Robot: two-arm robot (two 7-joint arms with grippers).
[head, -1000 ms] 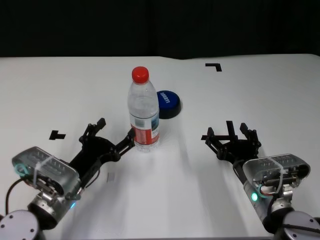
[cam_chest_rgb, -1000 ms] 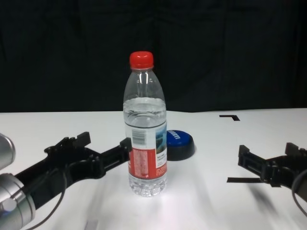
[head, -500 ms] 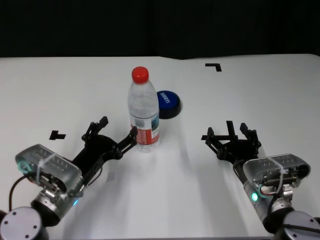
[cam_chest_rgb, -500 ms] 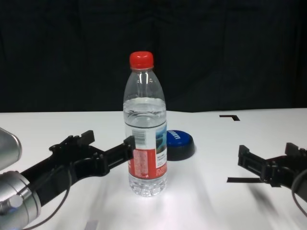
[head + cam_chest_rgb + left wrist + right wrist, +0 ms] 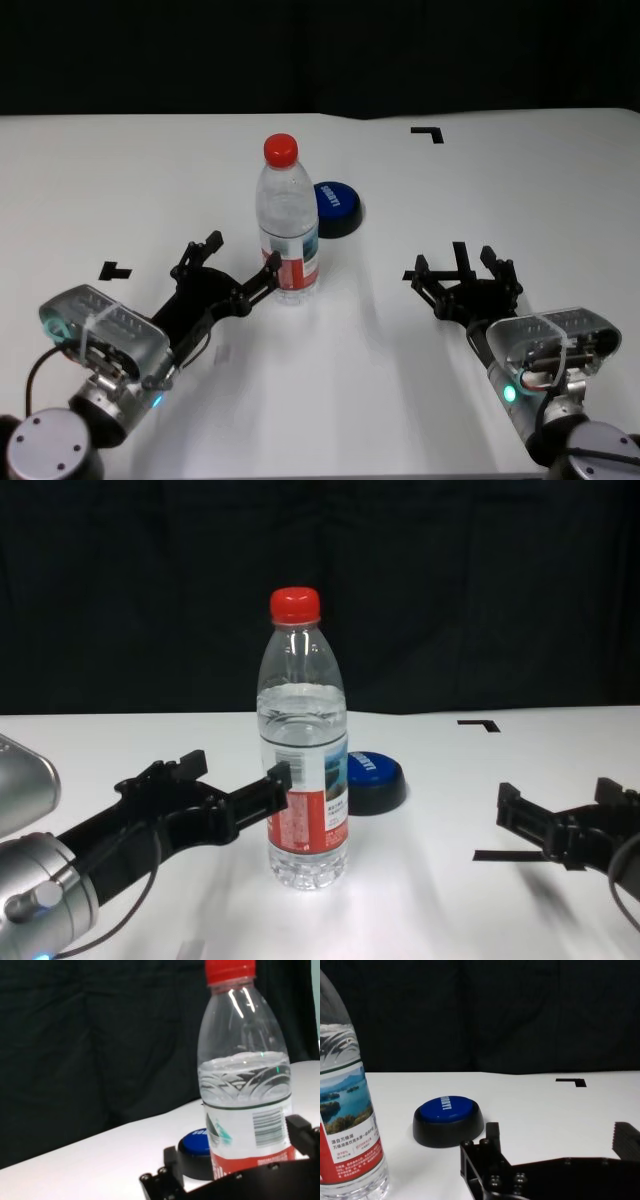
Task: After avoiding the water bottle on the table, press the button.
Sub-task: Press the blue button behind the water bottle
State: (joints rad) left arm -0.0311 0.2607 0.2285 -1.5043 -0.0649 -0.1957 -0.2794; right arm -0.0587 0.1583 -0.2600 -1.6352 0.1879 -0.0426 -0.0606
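Left claw (image 5: 238,265) spread, one finger at the bottle (image 5: 289,225) label; right claw (image 5: 464,268) spread, idle above bench (image 5: 520,190)

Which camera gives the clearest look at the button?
The right wrist view: the button sits whole and unblocked beside the bottle. The head view shows it small, behind the bottle; the chest and left wrist views show it partly hidden by the bottle.
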